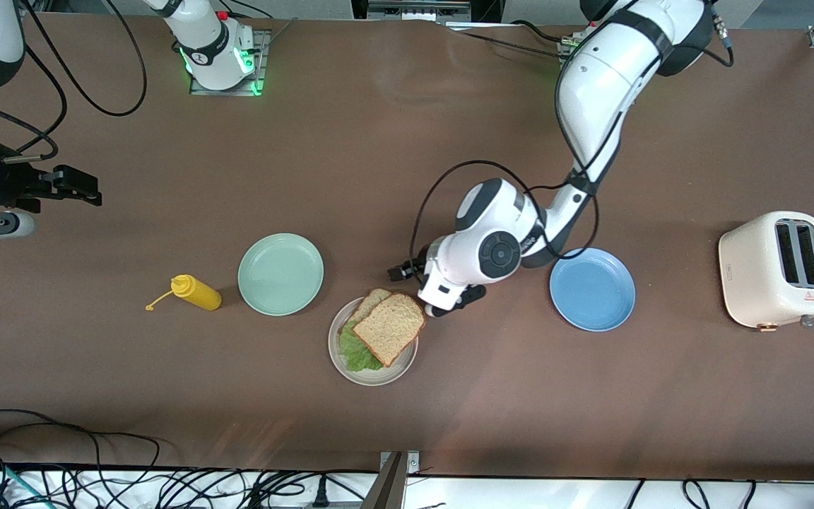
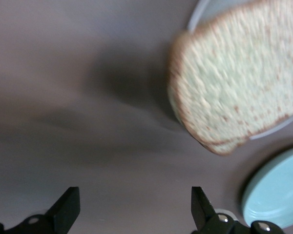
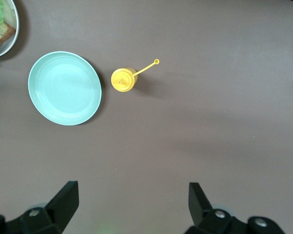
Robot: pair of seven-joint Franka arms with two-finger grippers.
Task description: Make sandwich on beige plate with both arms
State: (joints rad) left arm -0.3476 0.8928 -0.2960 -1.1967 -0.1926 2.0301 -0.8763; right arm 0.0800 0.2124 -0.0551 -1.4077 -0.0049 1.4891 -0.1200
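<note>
Left gripper (image 1: pixel 442 293) wide open, empty, beside sandwich (image 1: pixel 387 326) on beige plate (image 1: pixel 372 375), right gripper (image 1: pixel 71 185) open, empty, waiting

Sandwich (image 2: pixel 239 78): blurred in our left wrist view, cropped at the edge. Lettuce (image 1: pixel 359 351): we see only a fringe under the top slice. Beige plate (image 3: pixel 10 36): cropped. Right hand (image 1: pixel 71 185): its arm cut off.

The sandwich (image 1: pixel 382 330) lies on the beige plate (image 1: pixel 372 377), nearest the front camera. My left end effector (image 1: pixel 442 302) hangs jaws apart just beside that plate, between it and another plate (image 1: pixel 592 289). A third plate (image 1: pixel 280 273) sits toward my right arm's end, a bottle (image 1: pixel 197 293) beside it.
</note>
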